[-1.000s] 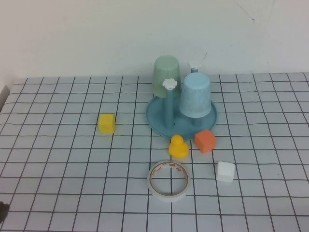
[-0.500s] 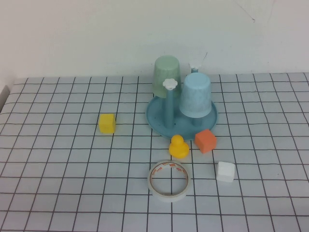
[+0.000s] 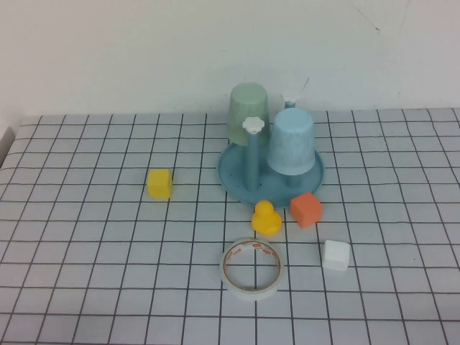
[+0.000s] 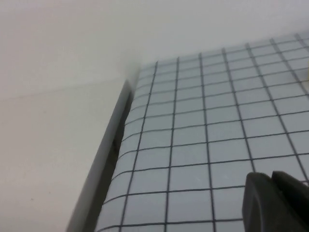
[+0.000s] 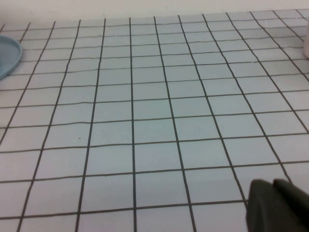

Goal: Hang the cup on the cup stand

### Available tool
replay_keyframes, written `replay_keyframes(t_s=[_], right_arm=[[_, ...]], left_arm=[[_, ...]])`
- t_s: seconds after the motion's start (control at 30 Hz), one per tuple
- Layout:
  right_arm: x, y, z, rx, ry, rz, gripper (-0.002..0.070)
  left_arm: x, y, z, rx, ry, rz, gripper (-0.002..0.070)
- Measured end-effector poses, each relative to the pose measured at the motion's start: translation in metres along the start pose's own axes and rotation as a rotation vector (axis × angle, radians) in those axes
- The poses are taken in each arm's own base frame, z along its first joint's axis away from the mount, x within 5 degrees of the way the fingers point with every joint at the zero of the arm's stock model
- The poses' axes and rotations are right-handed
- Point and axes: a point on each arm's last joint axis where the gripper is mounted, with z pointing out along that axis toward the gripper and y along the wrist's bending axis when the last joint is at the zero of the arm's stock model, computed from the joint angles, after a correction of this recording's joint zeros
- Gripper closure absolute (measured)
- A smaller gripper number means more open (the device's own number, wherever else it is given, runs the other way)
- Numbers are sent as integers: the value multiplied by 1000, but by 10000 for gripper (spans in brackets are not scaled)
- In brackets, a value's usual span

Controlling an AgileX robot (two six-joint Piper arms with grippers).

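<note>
Sky-blue cup (image 3: 291,141) upside down on a peg of the cup stand (image 3: 270,175), mouth down over the blue dish-like base, toward the stand's right side. Pale green cup (image 3: 248,113) likewise inverted on a peg behind and to the left, just beside the blue one. 1 bare peg with a white flower cap (image 3: 252,125) upright at the stand's front left; another capped peg (image 3: 290,95) showing behind the blue cup.

On the gridded tabletop (image 3: 86,215), in front of the stand: yellow duck (image 3: 265,218) just beside an orange block (image 3: 306,209), the block close to the dish rim. White cube (image 3: 336,255) nearer the camera on the right, roll of tape (image 3: 251,268) lying flat near the front centre. Yellow cube (image 3: 159,183) well apart to the stand's left.

Neither arm visible from the high camera. Left pincer (image 4: 276,200) seen only from its wrist camera, fingers pressed together, holding nothing, above bare grid near the tabletop's edge. Right pincer (image 5: 280,205) likewise closed and empty over bare grid, with a sliver of the stand's blue rim (image 5: 8,57) at the frame edge.
</note>
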Motion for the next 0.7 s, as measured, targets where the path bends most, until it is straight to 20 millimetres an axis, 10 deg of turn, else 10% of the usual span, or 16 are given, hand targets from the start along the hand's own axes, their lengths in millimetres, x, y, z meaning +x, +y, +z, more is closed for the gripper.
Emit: replay_keyframes(t_s=[0.7], right_arm=[[0,0,0,0,0,0,678]], left_arm=[[12,1,-1,-24,133,21,676]])
